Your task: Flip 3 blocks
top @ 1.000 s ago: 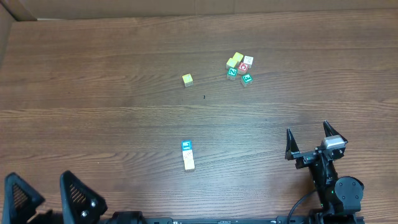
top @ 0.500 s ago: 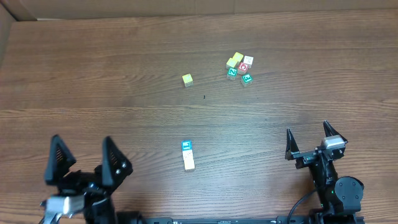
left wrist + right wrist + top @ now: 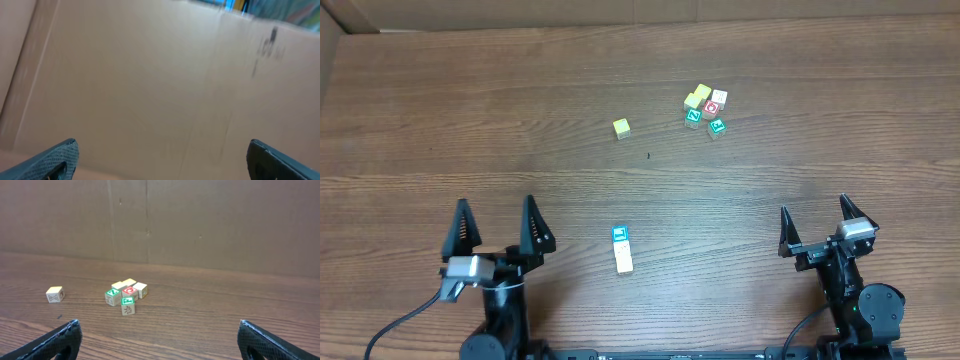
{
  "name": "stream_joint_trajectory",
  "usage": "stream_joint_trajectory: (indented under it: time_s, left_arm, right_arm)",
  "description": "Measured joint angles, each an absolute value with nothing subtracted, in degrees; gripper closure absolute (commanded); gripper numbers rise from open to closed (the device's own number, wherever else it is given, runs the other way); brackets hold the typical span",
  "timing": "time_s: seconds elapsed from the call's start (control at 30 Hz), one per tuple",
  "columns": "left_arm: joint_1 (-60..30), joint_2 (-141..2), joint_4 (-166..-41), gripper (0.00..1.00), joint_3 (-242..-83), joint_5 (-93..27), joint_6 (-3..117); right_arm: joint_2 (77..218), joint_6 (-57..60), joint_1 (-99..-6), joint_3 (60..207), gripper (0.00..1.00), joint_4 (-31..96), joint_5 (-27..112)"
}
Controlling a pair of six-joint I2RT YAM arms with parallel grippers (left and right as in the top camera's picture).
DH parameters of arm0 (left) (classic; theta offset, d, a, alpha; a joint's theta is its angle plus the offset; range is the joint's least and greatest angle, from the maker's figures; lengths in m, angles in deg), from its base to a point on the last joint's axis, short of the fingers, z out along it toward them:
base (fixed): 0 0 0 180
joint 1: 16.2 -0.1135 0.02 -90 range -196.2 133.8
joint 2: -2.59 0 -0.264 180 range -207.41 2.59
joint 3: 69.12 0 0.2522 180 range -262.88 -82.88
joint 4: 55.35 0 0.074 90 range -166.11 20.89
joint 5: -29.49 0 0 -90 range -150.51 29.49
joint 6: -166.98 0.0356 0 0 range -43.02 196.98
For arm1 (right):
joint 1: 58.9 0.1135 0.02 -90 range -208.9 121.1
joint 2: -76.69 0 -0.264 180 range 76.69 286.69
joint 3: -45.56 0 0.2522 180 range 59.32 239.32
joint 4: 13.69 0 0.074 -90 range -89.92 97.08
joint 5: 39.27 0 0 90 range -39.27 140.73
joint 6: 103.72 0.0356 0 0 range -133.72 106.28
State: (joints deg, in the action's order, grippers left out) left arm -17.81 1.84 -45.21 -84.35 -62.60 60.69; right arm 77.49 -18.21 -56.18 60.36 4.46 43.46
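Note:
A blue block (image 3: pixel 619 235) with a white mark lies near the table's front middle, touching a cream-white block (image 3: pixel 624 262) just in front of it. A pale yellow block (image 3: pixel 621 128) sits alone farther back, also seen as the lone block (image 3: pixel 55 294) in the right wrist view. My left gripper (image 3: pixel 496 204) stands open left of the blue and cream pair, holding nothing. My right gripper (image 3: pixel 813 205) stands open at the front right, well apart from every block. The left wrist view is blurred and shows only the cardboard wall and a bit of colourful background above its fingertips (image 3: pixel 62 152).
A cluster of cubes (image 3: pixel 705 108) sits at the back right, with green-marked cubes (image 3: pixel 128 305), a red-marked cube (image 3: pixel 130 290) and pale ones packed together. A cardboard wall (image 3: pixel 200 225) runs behind the table. A tiny dark speck (image 3: pixel 649 155) lies on the wood.
My left arm has come up from the bottom-left corner and moved right and forward, jaws still wide. The right arm and the blocks have not moved.

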Motion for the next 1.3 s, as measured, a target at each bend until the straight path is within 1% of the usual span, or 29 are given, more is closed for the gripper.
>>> stream_joint_trajectory:
  time_s: [0.2, 0.33, 0.5, 0.67, 0.8, 1.3]
  left_arm:
    - [-17.81, 1.84, -54.21, 0.01, -83.37, -62.69, 60.73]
    - [-17.81, 1.84, -63.31, 0.0, -83.35, -63.8, 60.95]
    - [-17.81, 1.84, -73.03, 0.0, -83.35, -65.09, 65.02]
    - [-17.81, 1.84, -73.45, 0.01, -83.35, -63.39, 72.56]
    - [-17.81, 1.84, -73.51, 0.01, -83.35, -62.16, 75.22]
    - [-17.81, 1.84, -73.54, 0.0, -83.35, -61.53, 77.02]
  right_arm:
    - [77.49, -18.21, -56.18, 60.36, 0.0, 4.41, 43.46]
    - [77.49, -18.23, -56.16, 60.36, 0.0, 4.39, 43.48]
    - [77.49, -18.21, -56.18, 60.36, 0.0, 4.41, 43.48]
    - [77.49, -18.21, -56.18, 60.36, 0.0, 4.41, 43.48]
    - [77.49, -18.21, -56.16, 60.36, 0.0, 4.41, 43.5]
    - [77.49, -18.23, -56.18, 60.36, 0.0, 4.46, 43.48]
